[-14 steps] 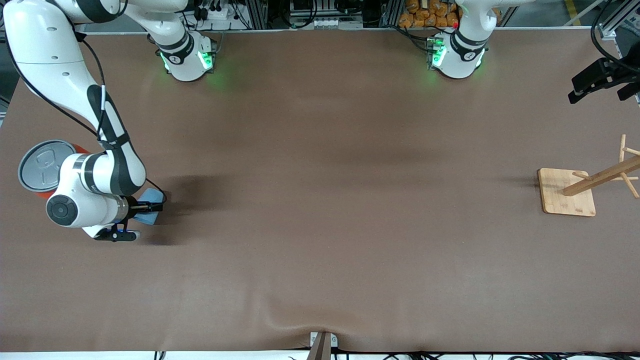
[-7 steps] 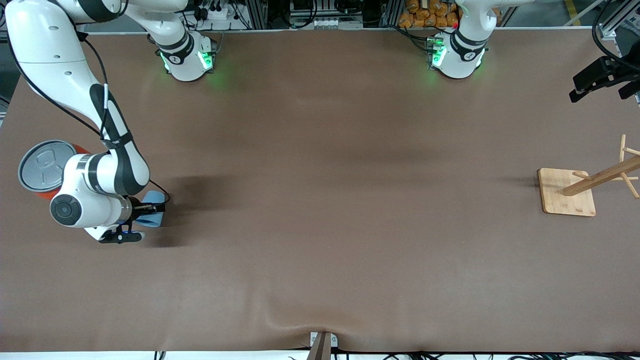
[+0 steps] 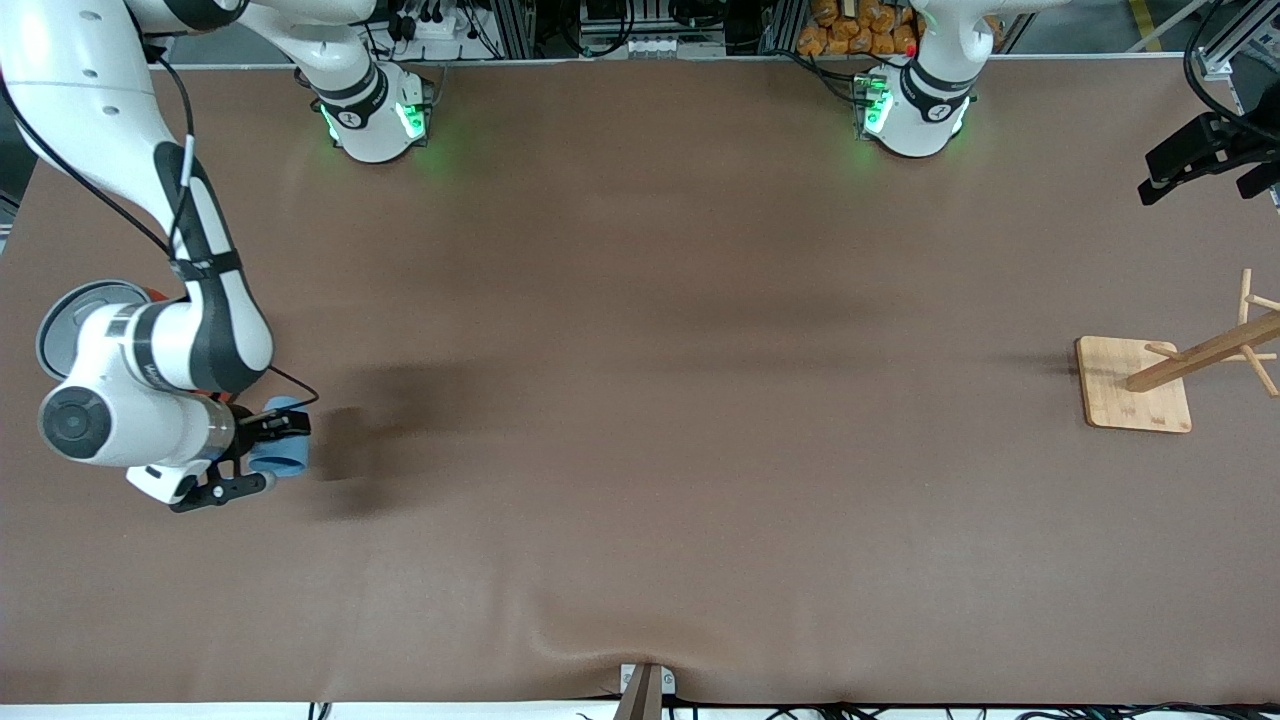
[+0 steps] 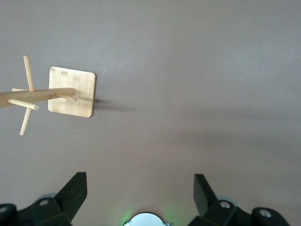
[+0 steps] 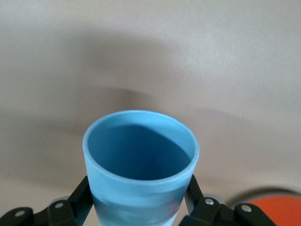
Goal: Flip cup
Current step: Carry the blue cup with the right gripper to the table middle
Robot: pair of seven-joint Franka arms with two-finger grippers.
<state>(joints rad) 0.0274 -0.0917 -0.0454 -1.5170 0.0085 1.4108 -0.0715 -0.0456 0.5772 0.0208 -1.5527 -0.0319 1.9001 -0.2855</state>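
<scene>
cup (image 5: 140, 162): small light-blue matte plastic, tapered, darker inside | right gripper (image 3: 268, 436): fingers clamped on cup's sides, cup between them, above table (image 3: 640, 400) at right arm's end, near orange can (image 3: 75, 310) | left gripper (image 4: 140, 197): spread apart, waiting above bamboo rack (image 4: 70, 92)

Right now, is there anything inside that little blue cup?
The cup, held in the right hand, looks empty: only its darker blue inner wall shows. Its bottom is in shadow, so I cannot see it.
</scene>
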